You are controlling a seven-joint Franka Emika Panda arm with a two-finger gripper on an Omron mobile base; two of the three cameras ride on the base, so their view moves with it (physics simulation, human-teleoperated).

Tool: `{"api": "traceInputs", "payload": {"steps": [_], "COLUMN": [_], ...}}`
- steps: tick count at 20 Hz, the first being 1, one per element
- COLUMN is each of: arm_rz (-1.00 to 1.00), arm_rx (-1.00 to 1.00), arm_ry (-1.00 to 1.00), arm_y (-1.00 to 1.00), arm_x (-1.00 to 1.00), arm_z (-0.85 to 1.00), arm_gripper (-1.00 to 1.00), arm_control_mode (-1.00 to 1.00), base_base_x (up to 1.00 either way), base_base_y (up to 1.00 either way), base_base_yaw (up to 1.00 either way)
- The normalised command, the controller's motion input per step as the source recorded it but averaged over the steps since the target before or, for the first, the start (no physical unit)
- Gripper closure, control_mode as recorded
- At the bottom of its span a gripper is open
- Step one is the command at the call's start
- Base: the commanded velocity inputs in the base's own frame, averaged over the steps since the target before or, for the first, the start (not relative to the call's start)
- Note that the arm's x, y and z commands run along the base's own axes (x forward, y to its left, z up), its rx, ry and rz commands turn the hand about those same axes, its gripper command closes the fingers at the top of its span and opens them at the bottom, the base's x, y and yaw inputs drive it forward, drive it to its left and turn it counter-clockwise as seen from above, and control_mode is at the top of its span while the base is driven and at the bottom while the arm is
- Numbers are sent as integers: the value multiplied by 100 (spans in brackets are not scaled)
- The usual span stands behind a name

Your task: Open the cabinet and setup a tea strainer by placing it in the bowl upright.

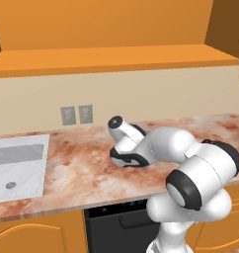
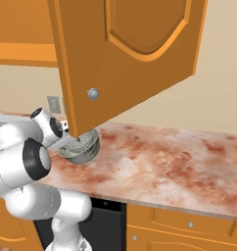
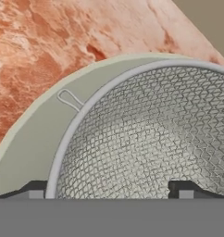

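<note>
The cabinet door [image 2: 130, 49] stands swung open over the counter, its round silver knob [image 2: 93, 93] near the lower corner. Below that corner the bowl [image 2: 84, 152] sits on the counter with the tea strainer [image 2: 80, 142] resting in it, mesh basket upward. In the hand view the strainer's mesh [image 3: 151, 139] takes up most of the bowl's pale inside [image 3: 37, 139]. My gripper [image 3: 109, 192] hangs close above it, open, with one fingertip [image 3: 36, 190] by the strainer's rim and the other over the mesh. The strainer's small wire loop handle shows in the hand view.
The marbled reddish counter [image 2: 169, 157] runs on to the right of the bowl. A white sink [image 1: 18, 168] lies at the counter's left end, and two wall outlets [image 1: 77, 114] sit behind it. My arm [image 1: 190, 168] blocks the bowl in the left base view.
</note>
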Motion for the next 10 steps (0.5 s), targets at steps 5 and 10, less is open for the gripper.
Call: {"api": "traceInputs", "payload": {"steps": [5, 10], "arm_rz": [0, 0], "arm_rx": [5, 5], "arm_ry": [0, 0], "arm_y": [0, -1], "arm_x": [0, 0], "arm_z": [16, 25], "arm_gripper": [-100, -100], "arm_control_mode": [-100, -100], "base_base_x": [0, 0], "base_base_y": [0, 0], "base_base_yaw": [0, 0]}}
